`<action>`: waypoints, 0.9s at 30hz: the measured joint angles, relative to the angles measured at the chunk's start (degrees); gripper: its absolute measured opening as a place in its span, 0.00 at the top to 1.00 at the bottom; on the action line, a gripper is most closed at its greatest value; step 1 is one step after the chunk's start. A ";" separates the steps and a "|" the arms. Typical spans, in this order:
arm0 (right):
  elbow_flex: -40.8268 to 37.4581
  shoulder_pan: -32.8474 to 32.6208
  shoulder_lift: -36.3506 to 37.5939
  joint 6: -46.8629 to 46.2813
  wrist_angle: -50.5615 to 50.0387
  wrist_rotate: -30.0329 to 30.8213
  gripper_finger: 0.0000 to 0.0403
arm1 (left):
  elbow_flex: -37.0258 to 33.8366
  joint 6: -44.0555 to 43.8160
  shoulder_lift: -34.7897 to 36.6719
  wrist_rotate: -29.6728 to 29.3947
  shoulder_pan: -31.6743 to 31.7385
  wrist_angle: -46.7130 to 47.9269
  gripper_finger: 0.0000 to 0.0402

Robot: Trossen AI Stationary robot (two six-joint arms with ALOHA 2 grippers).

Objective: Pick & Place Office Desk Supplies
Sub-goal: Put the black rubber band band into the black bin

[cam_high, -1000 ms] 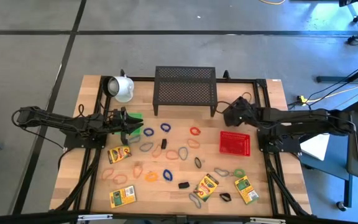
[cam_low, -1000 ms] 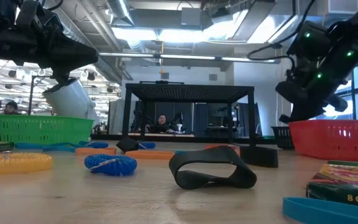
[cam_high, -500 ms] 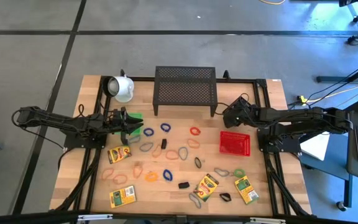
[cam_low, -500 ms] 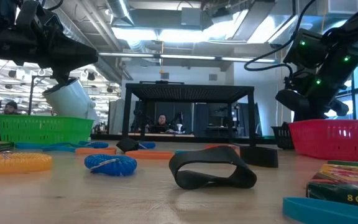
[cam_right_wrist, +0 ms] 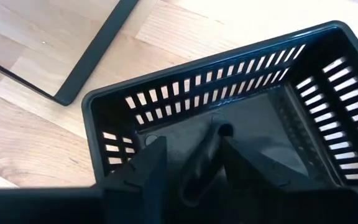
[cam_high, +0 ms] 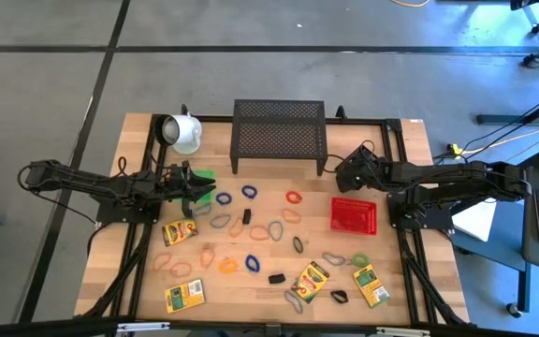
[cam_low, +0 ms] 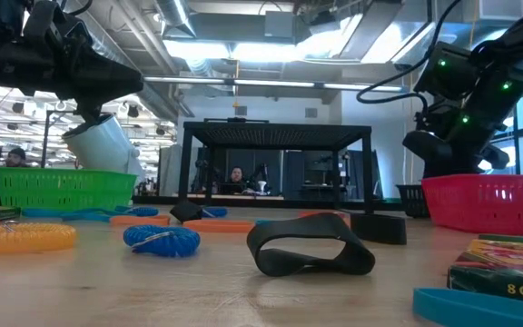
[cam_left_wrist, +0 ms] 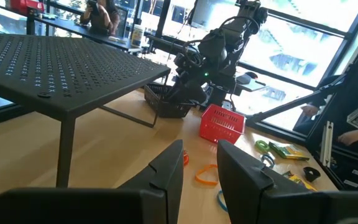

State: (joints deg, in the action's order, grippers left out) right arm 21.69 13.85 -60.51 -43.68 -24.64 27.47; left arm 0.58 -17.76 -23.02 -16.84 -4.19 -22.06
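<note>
Black band (cam_right_wrist: 201, 163) lies inside the black basket (cam_right_wrist: 166, 102) near the desk's back right corner. Right gripper (cam_right_wrist: 194, 163) hangs above it, fingers apart, holding nothing. Left gripper (cam_left_wrist: 199, 163) waits half open, empty, near the left edge.

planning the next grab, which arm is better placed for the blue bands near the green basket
Left. Its fingers hang by the green basket, with the blue bands right next to them. The right fingers are over the black basket.

- Rubber-band loops (cam_high: 250, 262), blue, red, orange, grey, lie flat, scattered mid-worktop.
- Crayon boxes (cam_high: 311, 280) lie flat near the front.
- A black loop (cam_right_wrist: 197, 167) lies inside a black basket (cam_right_wrist: 328, 81).
</note>
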 joint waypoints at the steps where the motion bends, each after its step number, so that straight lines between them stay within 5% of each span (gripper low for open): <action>1: 0.01 0.00 0.00 0.36 0.00 0.05 0.58 | -0.02 0.01 0.01 0.00 0.00 0.00 0.77; 12: 10.45 -0.04 0.01 3.67 -11.78 2.04 0.52 | -0.02 0.02 0.01 0.00 0.00 0.02 0.77; 17: 18.84 -1.02 0.04 4.56 -16.02 -3.66 0.52 | -0.02 -0.01 0.00 0.00 0.00 0.00 0.77; 21: 23.89 -3.51 0.07 7.23 -14.90 -11.59 0.52 | -0.02 0.00 0.01 0.00 0.00 0.00 0.77; 27: 25.53 -13.25 -0.45 10.87 -3.09 -13.25 0.52 | -0.02 0.01 0.00 0.00 -0.02 0.00 0.77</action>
State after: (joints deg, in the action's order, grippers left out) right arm 47.22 0.59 -60.96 -32.81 -27.73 14.22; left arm 0.56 -17.75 -23.01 -16.84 -4.21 -22.06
